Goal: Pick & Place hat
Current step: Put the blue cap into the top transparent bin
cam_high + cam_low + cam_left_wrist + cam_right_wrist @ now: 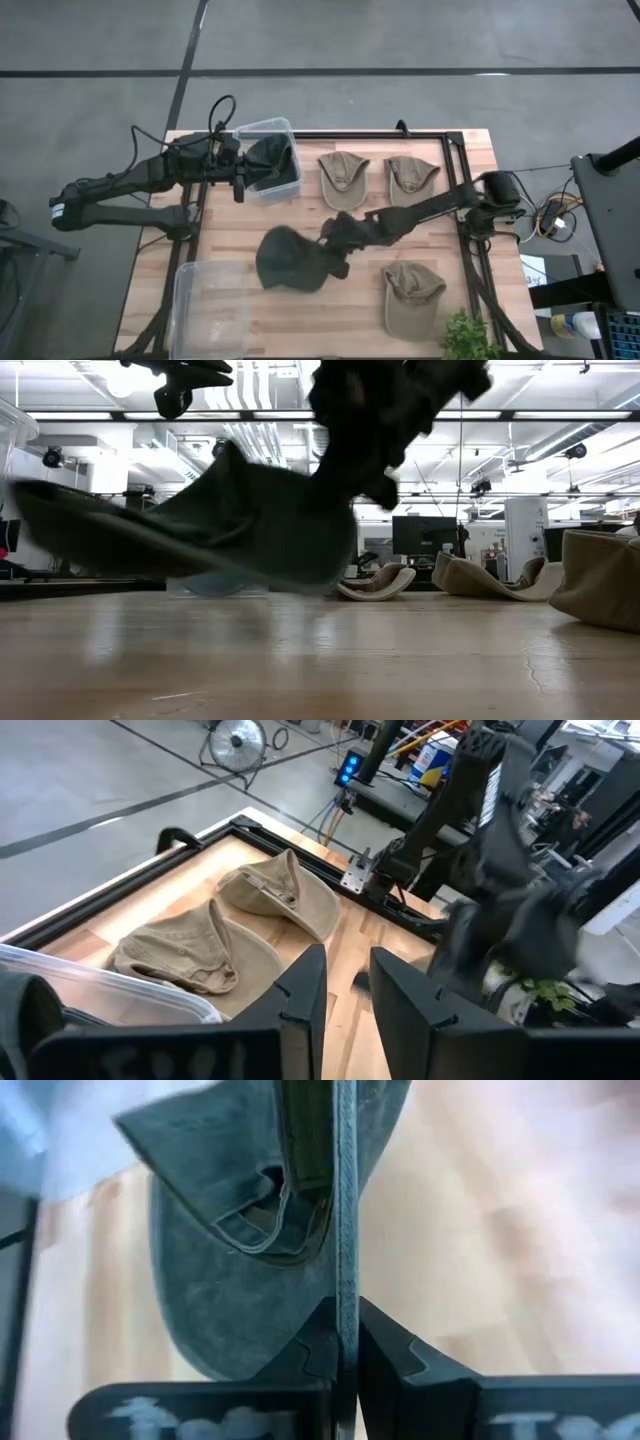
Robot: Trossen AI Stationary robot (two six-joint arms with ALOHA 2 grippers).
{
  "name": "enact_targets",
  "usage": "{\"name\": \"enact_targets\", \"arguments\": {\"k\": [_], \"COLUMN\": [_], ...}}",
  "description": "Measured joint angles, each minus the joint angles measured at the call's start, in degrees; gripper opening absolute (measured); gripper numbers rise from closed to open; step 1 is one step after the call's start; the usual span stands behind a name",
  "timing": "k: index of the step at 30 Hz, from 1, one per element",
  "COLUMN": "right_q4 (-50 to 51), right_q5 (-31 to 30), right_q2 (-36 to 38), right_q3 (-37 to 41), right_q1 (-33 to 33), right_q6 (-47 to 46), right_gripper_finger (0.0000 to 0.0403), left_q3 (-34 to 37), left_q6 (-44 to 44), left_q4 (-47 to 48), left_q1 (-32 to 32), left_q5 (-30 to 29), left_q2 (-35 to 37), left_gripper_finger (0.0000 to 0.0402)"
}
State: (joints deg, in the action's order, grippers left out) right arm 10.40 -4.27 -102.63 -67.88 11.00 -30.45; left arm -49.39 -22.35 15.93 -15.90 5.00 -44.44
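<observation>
A dark green hat (290, 262) hangs at the table's middle, with my right gripper (327, 247) shut on its edge; the right wrist view shows the hat's inside (230, 1280). In the low view the hat (250, 530) hangs tilted and blurred just above the wood. My left gripper (240, 180) stands open over a clear bin (285, 128) at the far left, where another dark hat (272, 160) lies. Nothing is between the left fingers (300, 995). My right gripper pinches a thin edge of the dark green hat (346, 1305) between its two fingers, one layer seen edge-on. The fingers come slanting down from the table's right side. The hat hangs off the fingertips toward the table's left, tilted, its low edge (200, 575) just above the table.
Three tan hats lie on the wood: two at the far side (343, 178) (410, 175), one at the near right (412, 295). A second clear bin (210, 305) stands at the near left. A small green plant (468, 338) is at the near right corner.
</observation>
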Motion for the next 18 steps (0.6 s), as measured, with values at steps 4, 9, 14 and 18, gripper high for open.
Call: {"name": "enact_targets", "arguments": {"k": [4, 9, 14, 18], "right_q4": [6.1, 11.4, 15.5, 15.6], "right_q5": [-9.6, -21.7, -36.0, -45.3], "right_q2": [7.5, 16.7, 24.6, 28.7], "right_q3": [0.0, 0.3, 0.6, 0.6], "right_q1": [0.7, 1.8, 3.1, 3.5], "right_q6": [1.0, 1.2, 1.1, 2.8], "right_gripper_finger": [0.0013, 0.0013, 0.0013, 0.0013], "left_q3": [0.0, 0.0, 0.0, 0.0], "left_q6": [0.4, 2.1, 5.0, 5.0], "left_q4": [-0.1, -0.8, -2.4, -3.7], "left_q1": [0.0, 0.0, 0.1, 0.1], "left_q5": [-0.5, -0.5, -0.6, -0.6], "left_q2": [-0.2, -0.8, -1.3, -1.5], "left_gripper_finger": [0.0073, 0.0073, 0.0073, 0.0073]}}
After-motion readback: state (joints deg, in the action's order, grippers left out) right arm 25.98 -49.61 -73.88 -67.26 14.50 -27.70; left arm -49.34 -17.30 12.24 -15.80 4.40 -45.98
